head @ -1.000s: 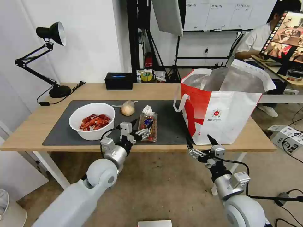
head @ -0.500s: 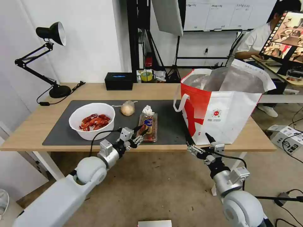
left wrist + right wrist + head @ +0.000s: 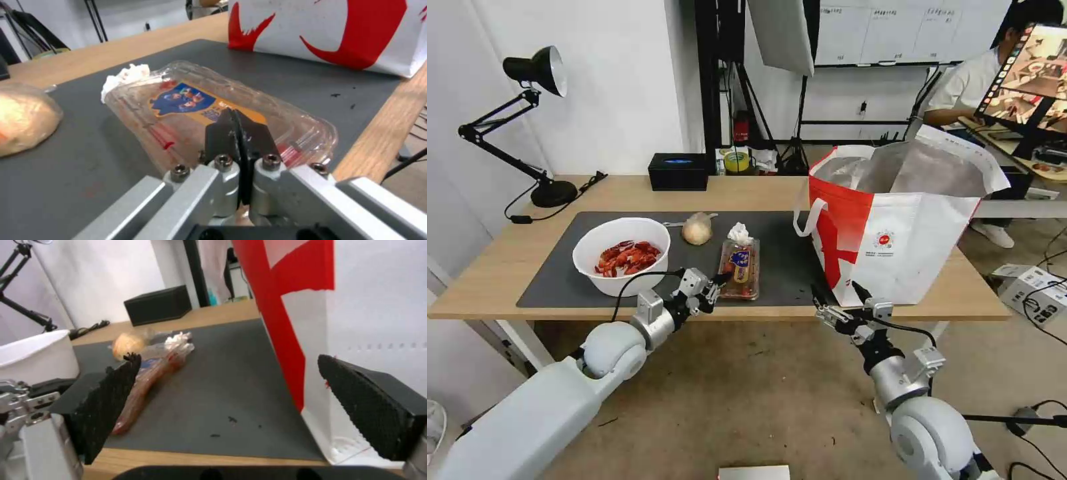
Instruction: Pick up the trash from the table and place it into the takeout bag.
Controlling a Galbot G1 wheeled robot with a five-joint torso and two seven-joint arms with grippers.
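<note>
On the dark mat (image 3: 787, 247) of the table (image 3: 627, 193) lie a white bowl of red shells (image 3: 622, 255), a bagged beige bun (image 3: 697, 229), a crumpled tissue (image 3: 739, 233) and a clear used plastic tray with red scraps. My left gripper (image 3: 717, 280) is shut at the tray's near left corner. In the left wrist view its black fingertips (image 3: 233, 116) press together in front of the tray (image 3: 186, 110), with nothing visibly clamped. My right gripper (image 3: 839, 297) hangs open at the table's front edge, beside the takeout bag (image 3: 894, 227).
A black box (image 3: 678, 171) stands at the table's back edge and a desk lamp (image 3: 537, 120) at the back left. The tall takeout bag stands open at the top on the right end. Bare mat lies between tray and bag.
My left arm has dropped lower and its fingers have come together by the tray's near corner. The right gripper has crept forward and left toward the table edge.
</note>
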